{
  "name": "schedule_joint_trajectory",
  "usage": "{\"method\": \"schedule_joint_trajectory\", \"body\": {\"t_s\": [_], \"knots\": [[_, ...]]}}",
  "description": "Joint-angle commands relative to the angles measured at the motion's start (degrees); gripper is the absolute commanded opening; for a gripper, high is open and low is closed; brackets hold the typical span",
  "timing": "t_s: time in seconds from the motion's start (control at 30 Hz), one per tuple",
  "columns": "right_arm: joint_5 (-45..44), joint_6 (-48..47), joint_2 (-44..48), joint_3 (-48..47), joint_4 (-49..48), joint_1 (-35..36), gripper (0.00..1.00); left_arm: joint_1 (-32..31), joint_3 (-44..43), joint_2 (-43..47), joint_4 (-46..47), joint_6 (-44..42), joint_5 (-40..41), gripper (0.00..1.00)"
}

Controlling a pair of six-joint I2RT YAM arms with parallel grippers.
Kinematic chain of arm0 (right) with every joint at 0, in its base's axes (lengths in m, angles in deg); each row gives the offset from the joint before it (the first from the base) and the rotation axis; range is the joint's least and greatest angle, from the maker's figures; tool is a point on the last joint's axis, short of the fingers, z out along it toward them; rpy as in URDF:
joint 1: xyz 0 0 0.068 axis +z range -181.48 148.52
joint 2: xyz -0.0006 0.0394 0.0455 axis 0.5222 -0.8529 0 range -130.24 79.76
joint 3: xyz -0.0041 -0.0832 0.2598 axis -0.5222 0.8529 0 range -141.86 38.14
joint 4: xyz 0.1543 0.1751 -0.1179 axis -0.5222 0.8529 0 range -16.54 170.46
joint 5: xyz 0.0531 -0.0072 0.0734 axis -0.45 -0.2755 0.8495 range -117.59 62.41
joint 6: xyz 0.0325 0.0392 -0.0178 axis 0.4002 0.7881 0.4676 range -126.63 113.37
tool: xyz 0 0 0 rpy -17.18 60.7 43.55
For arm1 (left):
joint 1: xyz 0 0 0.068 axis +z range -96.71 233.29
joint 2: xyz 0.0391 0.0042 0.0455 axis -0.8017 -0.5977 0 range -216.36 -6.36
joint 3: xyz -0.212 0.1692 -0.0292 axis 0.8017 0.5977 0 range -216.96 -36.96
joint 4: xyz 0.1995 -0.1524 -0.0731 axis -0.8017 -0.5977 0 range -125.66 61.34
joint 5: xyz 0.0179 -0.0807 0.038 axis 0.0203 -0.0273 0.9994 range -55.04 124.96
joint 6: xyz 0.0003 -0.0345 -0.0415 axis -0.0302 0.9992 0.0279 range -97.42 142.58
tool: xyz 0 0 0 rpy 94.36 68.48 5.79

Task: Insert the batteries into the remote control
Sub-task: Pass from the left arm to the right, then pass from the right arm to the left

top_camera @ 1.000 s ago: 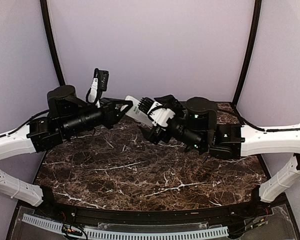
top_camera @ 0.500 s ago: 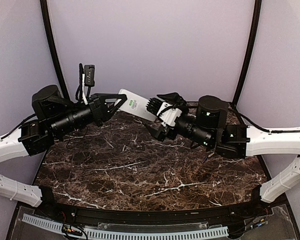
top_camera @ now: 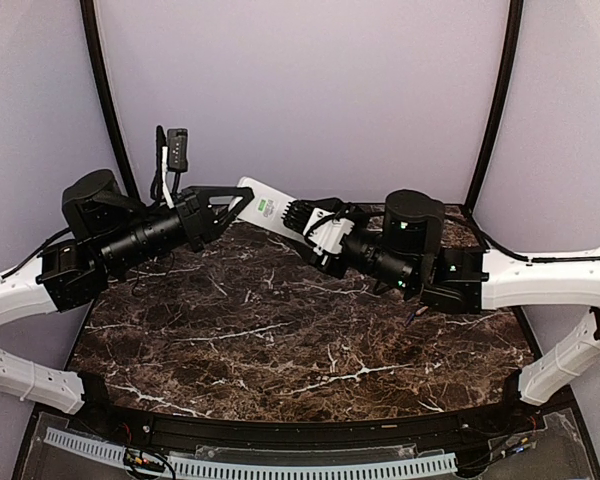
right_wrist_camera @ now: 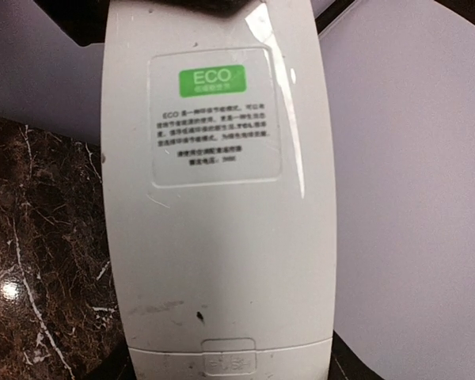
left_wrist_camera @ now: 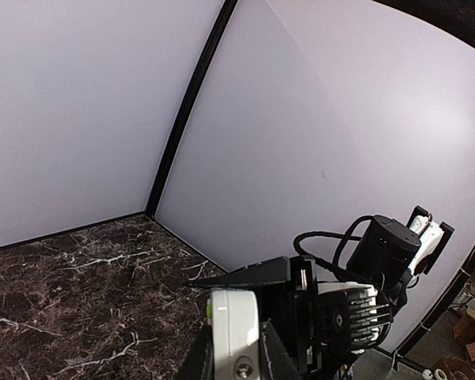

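Pale lilac walls (top_camera: 300,90) close in a dark brown marble tabletop (top_camera: 280,340), and above its far edge the two arms meet in mid-air. The left gripper (top_camera: 240,203) is clamped on one end of the white remote control (top_camera: 263,207), which juts out past its fingertips, clear of the table and tilted down toward the other arm. The right gripper (top_camera: 310,228) straddles the opposite end, one finger on either side; I cannot tell whether it is actually pressing on the casing. Seen from the right wrist, the remote's back fills the space ahead of the fingers, with a green ECO sticker (right_wrist_camera: 212,79) at the far end and a small latch tab (right_wrist_camera: 228,360) nearest the camera.
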Motion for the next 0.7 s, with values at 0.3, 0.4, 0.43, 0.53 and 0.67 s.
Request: {"method": "schedule_joint_trajectory", "body": {"t_s": [0.3, 0.4, 0.43, 0.53, 0.67], "knots": [[2.14, -2.94, 4.15, -2.78, 4.91, -0.38, 0.16, 0.11, -8.88, -1.7, -13.71, -4.82, -13.42, 0.58], [2.75, -4.88, 5.23, -3.69, 7.35, -0.35, 0.14, 0.14, -9.43, -1.52, -17.32, -5.72, -12.02, 0.7], [3.28, -5.65, 5.7, -3.9, 8.02, -0.32, 0.14, 0.15, -9.69, -1.48, -18.71, -6.39, -10.9, 0.7], [4.41, -7.76, 6.4, -4.57, 10.06, -0.34, 0.13, 0.14, -10.61, -1.33, -21.36, -8.58, -8.46, 0.72], [8.87, -3.82, 6.73, -9.91, 22.66, -1.55, 0.09, 0.08, -12.77, 1.02, -26.74, -23.84, -4.87, 0.78]]}}
